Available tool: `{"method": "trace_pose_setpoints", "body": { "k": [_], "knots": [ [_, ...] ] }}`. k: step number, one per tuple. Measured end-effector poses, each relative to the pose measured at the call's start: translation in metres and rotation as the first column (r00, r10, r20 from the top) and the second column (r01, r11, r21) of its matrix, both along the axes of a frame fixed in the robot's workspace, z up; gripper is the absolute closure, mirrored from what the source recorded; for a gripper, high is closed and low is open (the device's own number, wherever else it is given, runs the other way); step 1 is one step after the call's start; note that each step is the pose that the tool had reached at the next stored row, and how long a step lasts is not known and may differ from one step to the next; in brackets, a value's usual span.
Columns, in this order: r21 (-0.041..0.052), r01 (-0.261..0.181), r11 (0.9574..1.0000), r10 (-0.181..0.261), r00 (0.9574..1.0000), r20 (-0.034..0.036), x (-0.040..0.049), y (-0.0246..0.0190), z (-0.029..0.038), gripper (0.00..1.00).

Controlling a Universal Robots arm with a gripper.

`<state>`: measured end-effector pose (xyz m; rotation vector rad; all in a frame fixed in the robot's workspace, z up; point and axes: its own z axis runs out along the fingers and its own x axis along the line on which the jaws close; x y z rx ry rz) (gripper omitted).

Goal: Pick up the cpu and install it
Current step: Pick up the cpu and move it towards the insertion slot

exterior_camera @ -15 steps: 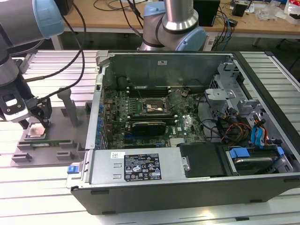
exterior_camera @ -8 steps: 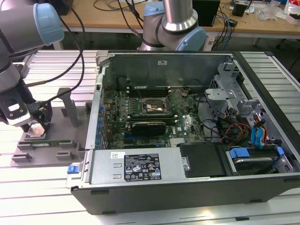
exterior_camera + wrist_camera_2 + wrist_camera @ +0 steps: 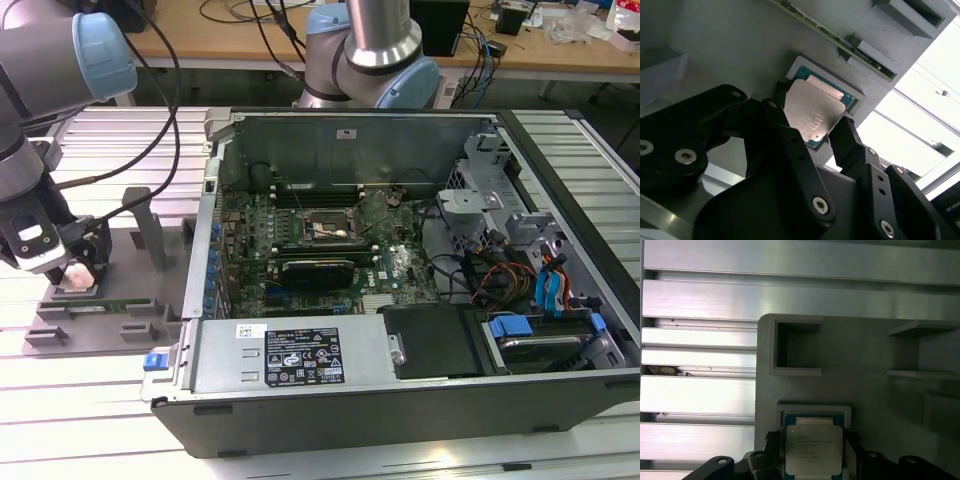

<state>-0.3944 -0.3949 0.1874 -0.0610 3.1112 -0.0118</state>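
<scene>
The cpu, a flat square chip with a silver-grey top, sits between the black fingers of my gripper, which is part open at its two opposite edges. It sits in its shallow pocket in the grey fixture, at the exterior view's left. In the first wrist view the cpu lies inside the pocket's grey rim. In the exterior view my gripper is low over the fixture. The open computer case holds the green motherboard with its dark socket frame.
A long green memory stick lies in a slot of the fixture beside the gripper. Upright grey posts rise from the fixture. Cables and drive bays fill the case's far side. A second arm's base stands behind the case.
</scene>
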Motion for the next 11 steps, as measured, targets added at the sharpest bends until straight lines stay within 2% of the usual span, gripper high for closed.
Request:
{"method": "trace_pose_setpoints", "body": {
  "k": [6, 7, 11],
  "knots": [
    [0.0000, 0.000, 1.0000, 0.000, 1.0000, 0.0000, -0.0001, 0.0000, -0.0001, 0.40],
    [0.0000, 0.000, 1.0000, 0.000, 1.0000, 0.0000, -0.0001, 0.0000, -0.0001, 0.45],
    [0.0000, 0.000, 1.0000, 0.000, 1.0000, 0.0001, -0.0002, 0.0000, -0.0001, 0.45]
  ]
}}
